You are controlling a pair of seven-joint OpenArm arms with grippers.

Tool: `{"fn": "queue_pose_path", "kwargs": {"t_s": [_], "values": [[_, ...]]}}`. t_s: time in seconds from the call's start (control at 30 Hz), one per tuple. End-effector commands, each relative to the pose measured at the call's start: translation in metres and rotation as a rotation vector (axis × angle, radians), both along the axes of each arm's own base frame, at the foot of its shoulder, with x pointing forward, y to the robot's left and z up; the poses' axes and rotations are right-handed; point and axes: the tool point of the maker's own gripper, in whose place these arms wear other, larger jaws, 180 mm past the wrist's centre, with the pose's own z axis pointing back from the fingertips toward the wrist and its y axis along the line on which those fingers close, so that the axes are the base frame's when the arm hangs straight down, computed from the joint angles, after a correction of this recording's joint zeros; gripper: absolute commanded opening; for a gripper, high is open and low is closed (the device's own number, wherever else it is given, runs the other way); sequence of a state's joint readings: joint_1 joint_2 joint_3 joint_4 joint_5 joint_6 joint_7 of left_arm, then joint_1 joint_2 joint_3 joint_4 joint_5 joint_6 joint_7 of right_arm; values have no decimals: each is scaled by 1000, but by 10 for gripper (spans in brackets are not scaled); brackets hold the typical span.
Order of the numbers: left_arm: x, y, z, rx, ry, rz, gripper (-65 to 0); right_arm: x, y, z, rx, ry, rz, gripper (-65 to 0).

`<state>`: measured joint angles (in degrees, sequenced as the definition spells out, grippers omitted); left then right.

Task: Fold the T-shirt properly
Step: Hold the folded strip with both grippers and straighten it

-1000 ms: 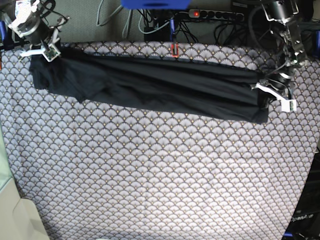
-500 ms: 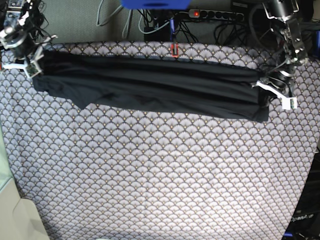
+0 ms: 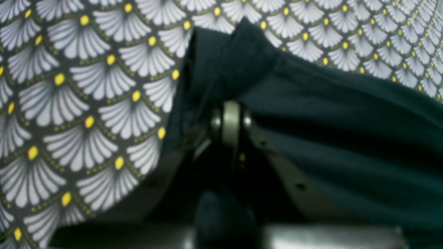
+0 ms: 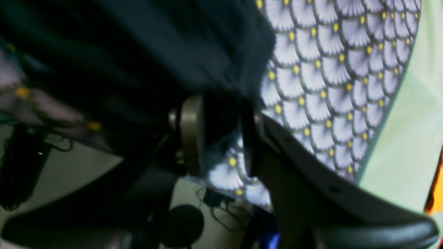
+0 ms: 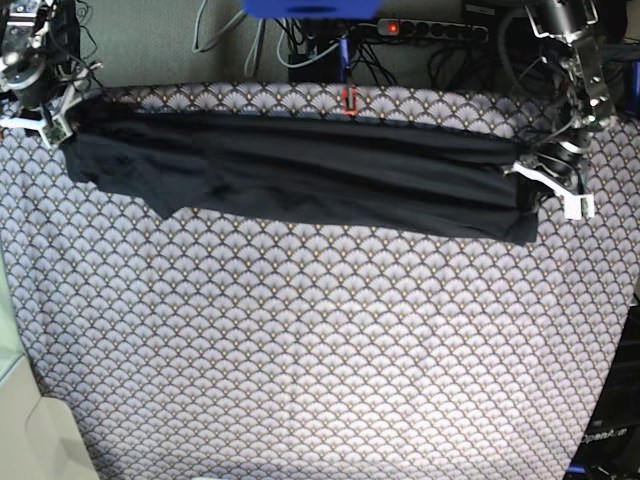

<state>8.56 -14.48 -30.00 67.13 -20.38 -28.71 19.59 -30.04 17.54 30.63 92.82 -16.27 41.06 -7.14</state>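
Observation:
The T-shirt [image 5: 300, 165] lies as a long dark band across the back of the patterned tablecloth [image 5: 300, 350], folded lengthwise. My left gripper [image 5: 548, 185] is at its right end. In the left wrist view, this gripper [image 3: 230, 121] is shut with the T-shirt [image 3: 346, 138] bunched around its tips. My right gripper [image 5: 48, 115] is at the shirt's left end, by the table's far corner. In the right wrist view, the gripper's [image 4: 219, 135] jaws stand apart. The edge of the T-shirt [image 4: 155, 45] hangs into the gap between them.
Behind the table's back edge are a power strip [image 5: 420, 28] with a red light, and cables. A red clip [image 5: 349, 99] sits on the back edge. A blue object [image 5: 310, 8] hangs at the top. A pale green surface [image 5: 12, 360] borders the table on the left.
My right gripper has moved left toward the far corner, drawing the shirt's left end out straighter, and its jaws have parted. The left gripper has hardly moved.

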Motion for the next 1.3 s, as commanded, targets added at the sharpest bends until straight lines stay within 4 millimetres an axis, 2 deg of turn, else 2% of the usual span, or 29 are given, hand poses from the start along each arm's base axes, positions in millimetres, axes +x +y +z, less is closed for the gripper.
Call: {"fn": "queue_pose_path", "kwargs": {"t_s": [0.0, 0.17, 0.2, 0.23, 0.4, 0.53, 0.63, 0.67, 0.73, 0.8, 0.9, 0.97, 1.07, 1.27], "values": [[-29, 23, -25, 97, 180, 28, -650, 8, -10, 12, -28, -38, 3, -453], [-28, 23, -24, 96, 177, 26, -650, 5, -26, 8, -53, -7, -3, -453], [-28, 23, -24, 96, 177, 26, -650, 10, -30, 10, -55, -18, -14, -453], [-27, 23, -24, 96, 175, 26, -650, 11, -39, 13, -62, -29, -40, -453], [-28, 23, -24, 95, 175, 27, -650, 30, -82, 42, -112, -118, -136, -452], [-20, 21, -12, 113, 145, 13, -650, 42, -99, 63, -133, -184, -175, -452], [-14, 19, -2, 124, 117, 5, -650, 53, -87, 84, -80, -267, -165, -457], [-13, 19, 0, 126, 111, 3, -650, 51, -82, 87, -62, -270, -165, -457], [-15, 18, 0, 125, 109, 2, -650, 50, -62, 91, -17, -262, -147, -460], [-11, 16, 7, 131, 91, -3, -650, 55, -33, 98, 34, -257, -98, -499], [-6, 14, 15, 139, 66, -12, -650, 56, -6, 107, 91, -237, -68, -601], [-3, 13, 19, 143, 54, -14, -650, 53, 5, 103, 141, -208, -85, -648], [-3, 13, 19, 143, 54, -14, -650, 52, 15, 92, 191, -164, -100, -650], [-3, 14, 20, 144, 52, -11, -650, 43, 42, 51, 301, -79, -106, -650]]}}
